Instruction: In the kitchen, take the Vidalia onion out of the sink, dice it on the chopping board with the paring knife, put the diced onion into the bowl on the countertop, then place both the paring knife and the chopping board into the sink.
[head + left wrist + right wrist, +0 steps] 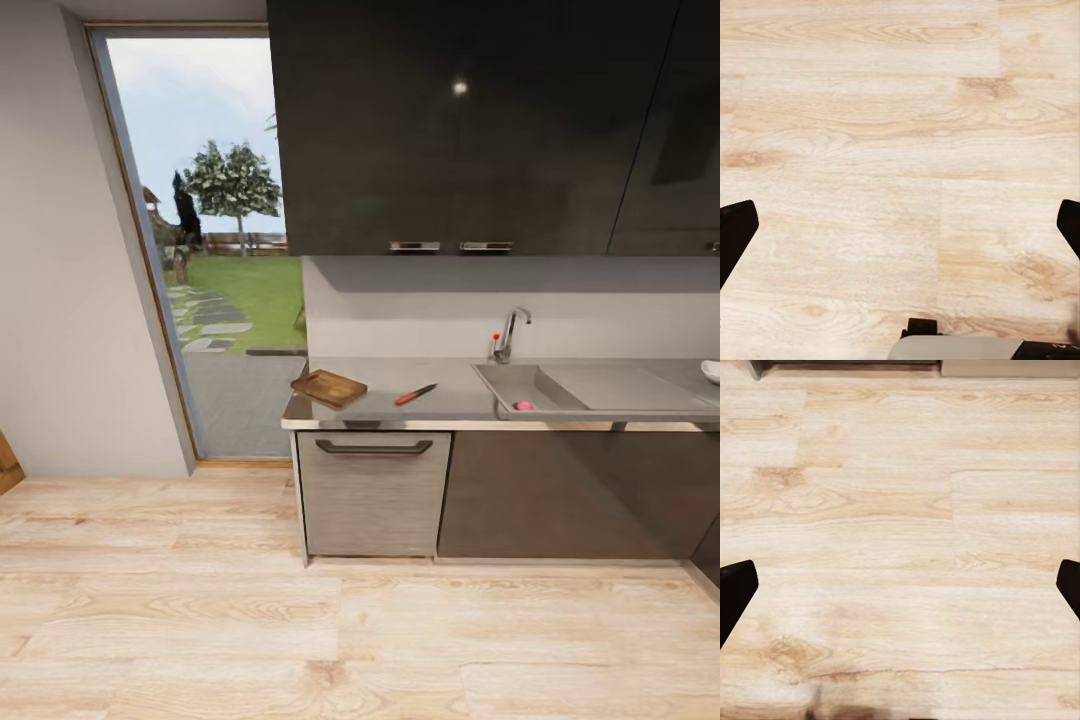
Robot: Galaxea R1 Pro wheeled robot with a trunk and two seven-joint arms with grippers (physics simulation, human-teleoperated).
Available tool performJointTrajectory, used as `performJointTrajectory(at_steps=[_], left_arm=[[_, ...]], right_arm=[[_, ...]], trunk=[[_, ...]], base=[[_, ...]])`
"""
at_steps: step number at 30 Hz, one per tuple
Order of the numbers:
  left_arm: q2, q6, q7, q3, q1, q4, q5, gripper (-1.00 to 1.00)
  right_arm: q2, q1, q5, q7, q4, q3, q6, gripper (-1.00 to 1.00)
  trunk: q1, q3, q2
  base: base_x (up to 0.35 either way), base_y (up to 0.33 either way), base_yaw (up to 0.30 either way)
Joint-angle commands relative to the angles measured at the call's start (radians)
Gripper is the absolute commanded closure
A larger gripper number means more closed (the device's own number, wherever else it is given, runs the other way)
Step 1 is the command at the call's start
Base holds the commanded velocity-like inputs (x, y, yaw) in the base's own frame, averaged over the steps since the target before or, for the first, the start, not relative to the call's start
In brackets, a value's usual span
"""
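Facing the kitchen counter from across the wood floor [200, 620], nothing yet in hand.

Chopping board [329, 388] lying near the countertop's [450, 400] left end, paring knife [415, 394] just beside it, red handle toward the board; pinkish round object, likely the Vidalia onion [524, 405], down in the basin's front corner; white bowl [711, 371] at far right. Left gripper [900, 225] and right gripper [900, 585] spread wide above bare planks, holding nothing. Onion probably firm, smooth and prone to rolling: best pinched across its widest part. Knife light and thin: by the handle.
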Motion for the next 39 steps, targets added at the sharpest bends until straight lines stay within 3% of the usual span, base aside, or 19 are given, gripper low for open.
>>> performJointTrajectory(at_steps=[1,39], left_arm=[[0.000,-0.001,0.003,0.000,0.000,-0.002,-0.001,-1.00],[0.000,0.000,0.003,0.000,0.000,-0.002,-0.001,-1.00]], right_arm=[[0.000,-0.001,0.001,0.000,0.001,0.001,-0.003,-1.00],[0.000,-0.001,0.001,0.000,0.001,0.001,-0.003,-1.00]], trunk=[[-0.004,0.002,0.006],[-0.149,0.121,0.272]], base=[[0.000,0.000,0.000],[0.000,0.000,0.000]])
